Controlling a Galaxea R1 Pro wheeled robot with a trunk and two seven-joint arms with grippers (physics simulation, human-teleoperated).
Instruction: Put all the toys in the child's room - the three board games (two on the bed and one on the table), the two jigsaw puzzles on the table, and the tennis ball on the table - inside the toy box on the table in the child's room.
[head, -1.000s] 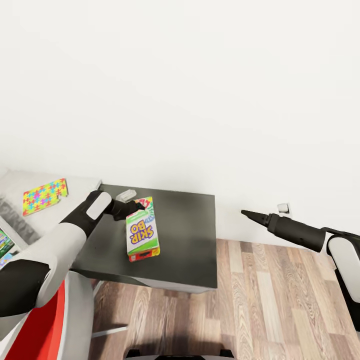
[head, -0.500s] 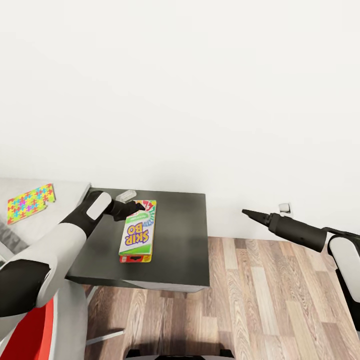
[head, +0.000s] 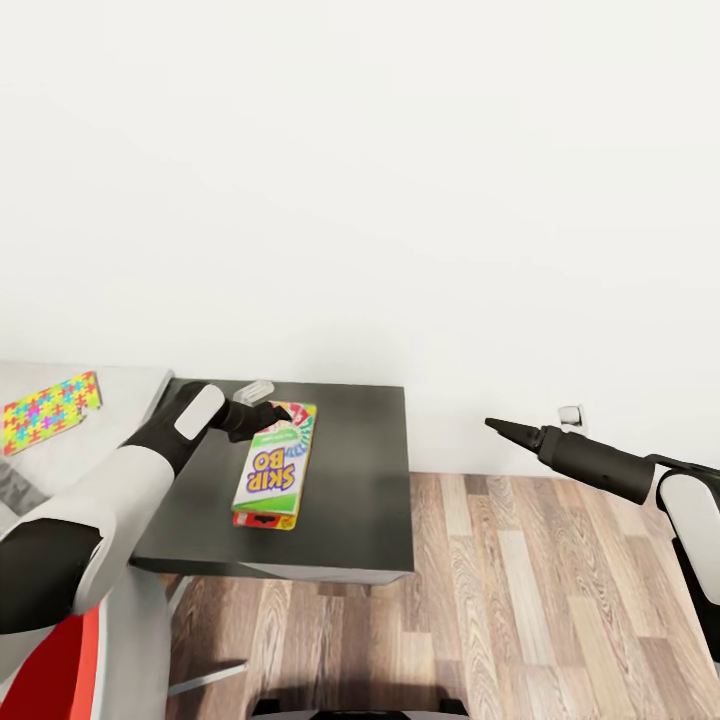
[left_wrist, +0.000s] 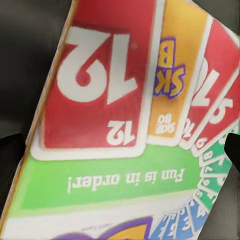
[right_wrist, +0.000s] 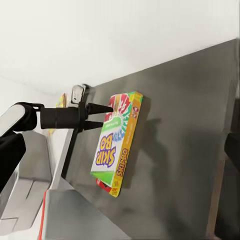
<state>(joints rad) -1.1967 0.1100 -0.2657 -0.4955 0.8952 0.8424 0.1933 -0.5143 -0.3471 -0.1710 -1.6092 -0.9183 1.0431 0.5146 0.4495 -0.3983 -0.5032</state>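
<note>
Currently your left gripper jaws pinching the SKIP-BO box by its far end above the dark cabinet, your right gripper jaws wide open, well apart from it.

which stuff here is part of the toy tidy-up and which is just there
Part of the job:
- SKIP-BO box, gripped by the left gripper
- jigsaw puzzle on the table

Just there:
- dark cabinet
- wall socket
- right gripper, holding nothing

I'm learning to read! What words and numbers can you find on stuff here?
"SKIP-BO": big letters on the card box in the left pincer.
"Fun is in order!": on its green band.
"12": on its red card picture.
Other printed numbers there include "9", "8" and "7"; some are cut off or too blurred.
</note>
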